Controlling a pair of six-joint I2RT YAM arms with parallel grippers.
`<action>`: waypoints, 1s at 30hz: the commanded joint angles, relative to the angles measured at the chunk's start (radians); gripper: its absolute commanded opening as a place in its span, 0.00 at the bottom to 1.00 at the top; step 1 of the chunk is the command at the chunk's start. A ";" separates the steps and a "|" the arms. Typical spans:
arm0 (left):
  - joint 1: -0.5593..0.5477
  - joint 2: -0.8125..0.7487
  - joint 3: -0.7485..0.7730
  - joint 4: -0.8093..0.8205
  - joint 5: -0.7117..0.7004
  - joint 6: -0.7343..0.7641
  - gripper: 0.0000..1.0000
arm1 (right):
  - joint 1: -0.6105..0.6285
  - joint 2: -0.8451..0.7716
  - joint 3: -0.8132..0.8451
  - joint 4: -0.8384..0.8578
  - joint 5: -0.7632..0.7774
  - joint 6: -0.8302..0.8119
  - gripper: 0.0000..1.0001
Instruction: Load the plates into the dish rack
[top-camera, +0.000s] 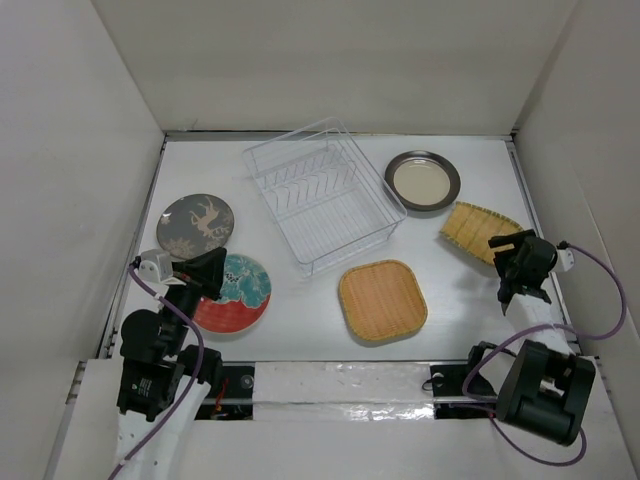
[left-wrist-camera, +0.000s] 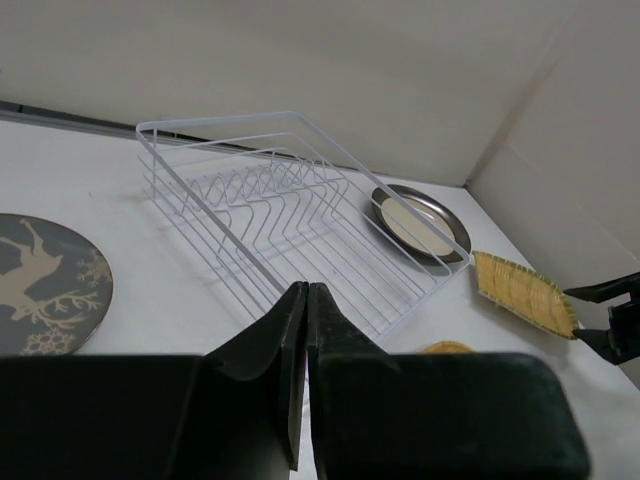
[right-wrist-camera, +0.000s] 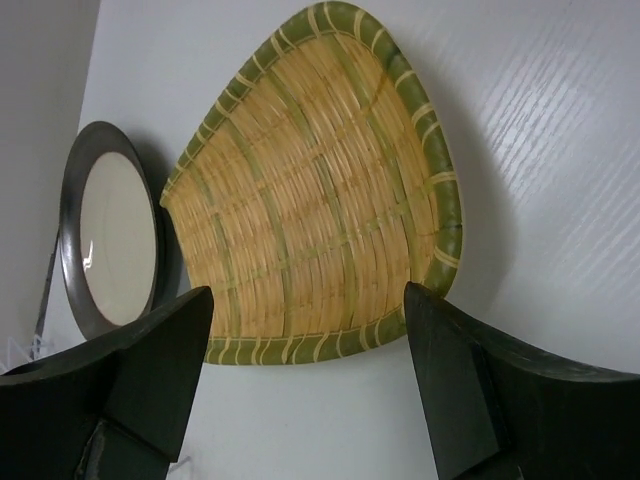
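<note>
The clear dish rack (top-camera: 325, 195) stands empty at the table's middle back; it also shows in the left wrist view (left-wrist-camera: 290, 200). All plates lie flat on the table: the grey antlered plate (top-camera: 195, 224), the red-and-teal plate (top-camera: 238, 295), the rounded-square woven plate (top-camera: 382, 299), the dark-rimmed cream plate (top-camera: 422, 180) and the second woven plate (top-camera: 478, 230). My left gripper (top-camera: 215, 265) is shut and empty, above the red-and-teal plate's left edge (left-wrist-camera: 305, 290). My right gripper (top-camera: 502, 267) is open, with the second woven plate's near rim (right-wrist-camera: 310, 200) below its fingers (right-wrist-camera: 308, 292).
White walls enclose the table (top-camera: 300, 330) on the left, back and right. The second woven plate lies close to the right wall and next to the dark-rimmed plate (right-wrist-camera: 110, 240). A taped strip runs along the near edge between the arm bases.
</note>
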 joint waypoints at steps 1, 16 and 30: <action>-0.008 -0.009 -0.003 0.053 0.003 0.005 0.00 | -0.009 0.093 0.016 0.174 -0.064 0.096 0.82; -0.028 0.004 0.003 0.041 -0.025 0.004 0.39 | -0.030 -0.119 -0.016 0.035 0.072 0.057 0.71; -0.057 -0.008 0.007 0.032 -0.053 -0.002 0.38 | -0.093 0.007 -0.055 0.001 0.020 0.047 0.69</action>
